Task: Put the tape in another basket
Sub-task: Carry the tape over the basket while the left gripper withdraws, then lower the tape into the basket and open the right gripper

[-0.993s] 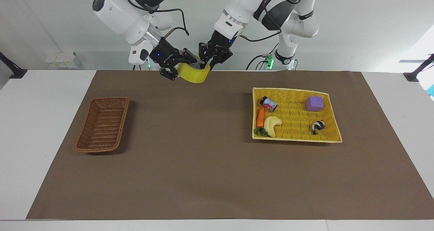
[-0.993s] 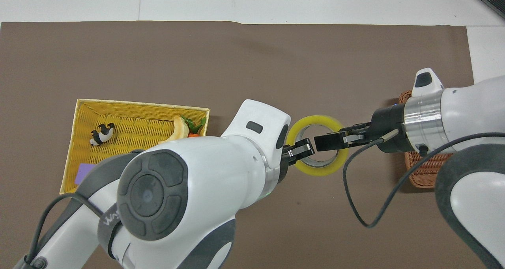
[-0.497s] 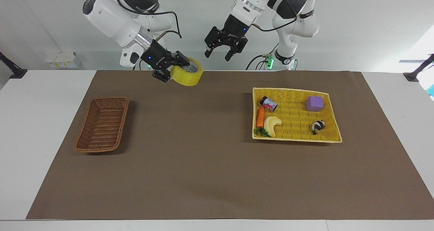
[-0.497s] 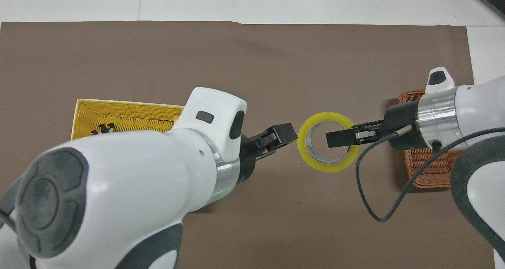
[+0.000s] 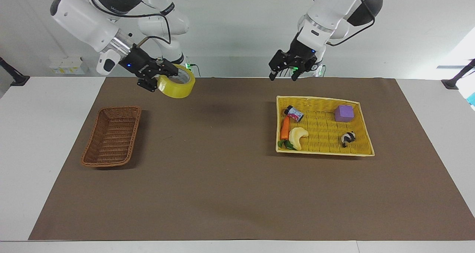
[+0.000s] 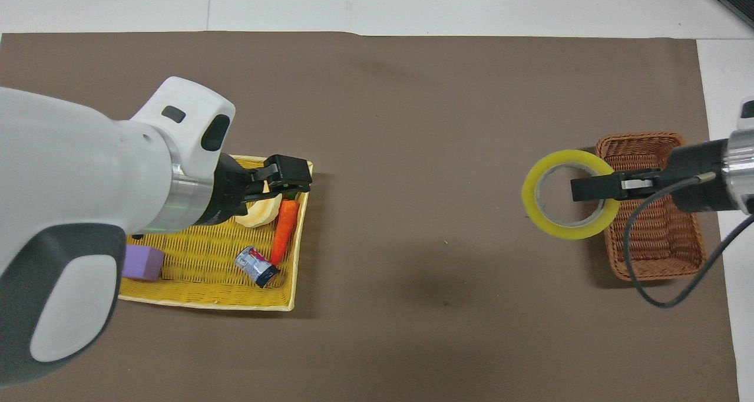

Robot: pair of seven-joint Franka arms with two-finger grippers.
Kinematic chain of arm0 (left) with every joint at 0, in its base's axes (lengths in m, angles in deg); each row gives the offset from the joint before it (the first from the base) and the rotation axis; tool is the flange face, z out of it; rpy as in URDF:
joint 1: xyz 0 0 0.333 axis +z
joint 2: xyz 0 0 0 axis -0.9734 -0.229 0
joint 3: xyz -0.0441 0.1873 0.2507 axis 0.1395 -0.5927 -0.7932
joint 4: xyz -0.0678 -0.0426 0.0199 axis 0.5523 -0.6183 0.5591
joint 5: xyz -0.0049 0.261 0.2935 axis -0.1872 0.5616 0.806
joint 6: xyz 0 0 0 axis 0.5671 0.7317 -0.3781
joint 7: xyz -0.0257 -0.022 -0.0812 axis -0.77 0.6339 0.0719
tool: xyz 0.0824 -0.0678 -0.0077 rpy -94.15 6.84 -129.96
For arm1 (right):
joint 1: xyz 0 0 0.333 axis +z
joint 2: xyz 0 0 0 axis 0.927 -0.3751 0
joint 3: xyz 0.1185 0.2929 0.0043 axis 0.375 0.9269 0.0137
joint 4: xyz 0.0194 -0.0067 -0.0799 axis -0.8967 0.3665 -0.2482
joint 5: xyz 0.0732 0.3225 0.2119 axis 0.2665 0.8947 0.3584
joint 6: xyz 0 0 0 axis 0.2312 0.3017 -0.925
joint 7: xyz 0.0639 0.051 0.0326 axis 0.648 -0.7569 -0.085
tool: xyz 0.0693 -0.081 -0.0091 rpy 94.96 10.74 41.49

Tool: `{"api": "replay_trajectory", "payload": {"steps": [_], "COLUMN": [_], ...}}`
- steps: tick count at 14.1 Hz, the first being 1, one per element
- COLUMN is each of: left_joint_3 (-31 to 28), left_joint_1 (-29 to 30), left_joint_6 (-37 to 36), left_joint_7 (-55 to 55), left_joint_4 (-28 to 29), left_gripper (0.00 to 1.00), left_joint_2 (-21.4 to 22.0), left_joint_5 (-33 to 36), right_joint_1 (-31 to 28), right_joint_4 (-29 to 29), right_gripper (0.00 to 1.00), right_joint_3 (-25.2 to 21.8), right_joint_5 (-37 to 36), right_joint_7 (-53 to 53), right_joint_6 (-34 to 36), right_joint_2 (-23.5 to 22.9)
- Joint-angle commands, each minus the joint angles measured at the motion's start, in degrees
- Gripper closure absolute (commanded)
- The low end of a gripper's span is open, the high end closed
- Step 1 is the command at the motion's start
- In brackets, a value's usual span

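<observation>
Brown paper covers the table (image 5: 222, 193), and I work above it with two arms. My right gripper (image 5: 160, 76) is clamped on the tape (image 5: 177, 85), one finger through the core and the other outside the wall, so the roll hangs in the air off my fingertips at about 3 o'clock from them in the facing view. In the overhead view the tape (image 6: 570, 194) covers bare paper just beside the basket (image 6: 651, 204), which lies at 3 o'clock from it; I judge the roll is not over the basket's opening yet. My left gripper (image 5: 285, 69) has its jaws wide apart, holds nothing, and moves above the yellow tray (image 5: 365, 128). My grip takes only one side of the ring, so the roll could swing or slip as I move. Letting go too early would land it on the rim and it could roll off across the paper
</observation>
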State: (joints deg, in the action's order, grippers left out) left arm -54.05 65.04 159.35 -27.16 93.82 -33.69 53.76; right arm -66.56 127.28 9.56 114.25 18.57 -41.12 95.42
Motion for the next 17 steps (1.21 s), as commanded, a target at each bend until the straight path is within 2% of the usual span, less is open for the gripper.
{"api": "replay_trajectory", "payload": {"steps": [1, 5, 7, 11, 14, 17], "left_joint_3": [0.6, 0.6, 0.6, 0.6, 0.6, 0.6], "left_joint_1": [5.6, 15.9, 18.8, 22.1, 22.4, 24.7], "left_joint_6": [-3.9, -8.9, -9.6, -11.1, -13.3, -16.5], "left_joint_7": [-10.3, -25.9, -29.9, -40.4, -42.0, -42.1], "left_joint_4": [0.2, 0.2, 0.1, -0.5, -3.8, -8.5], "left_gripper": [0.0, 0.0, 0.0, 0.0, 0.0, 0.0], "left_joint_2": [0.6, 0.7, 0.7, 0.6, -0.6, -3.5], "left_joint_5": [2.9, 5.7, 8.6, 14.6, 17.0, 17.2], "right_joint_1": [-2.2, -10.6, -13.3, -15.3, -19.7, -19.8], "right_joint_4": [0.3, 0.4, 0.6, 1.6, 1.7, 1.8], "right_gripper": [1.0, 1.0, 1.0, 1.0, 1.0, 1.0], "right_joint_3": [0.4, 0.4, 0.3, 0.3, 0.4, 0.3], "right_joint_5": [-7.6, -7.6, -7.7, -9.0, -9.0, -9.2], "right_joint_7": [-0.8, -4.9, -9.1, -9.8, -19.7, -21.6], "right_joint_6": [0.3, -2.0, -3.3, -3.4, -5.5, -7.0], "right_joint_2": [-0.8, -8.6, -10.9, -11.2, -16.6, -18.6]}}
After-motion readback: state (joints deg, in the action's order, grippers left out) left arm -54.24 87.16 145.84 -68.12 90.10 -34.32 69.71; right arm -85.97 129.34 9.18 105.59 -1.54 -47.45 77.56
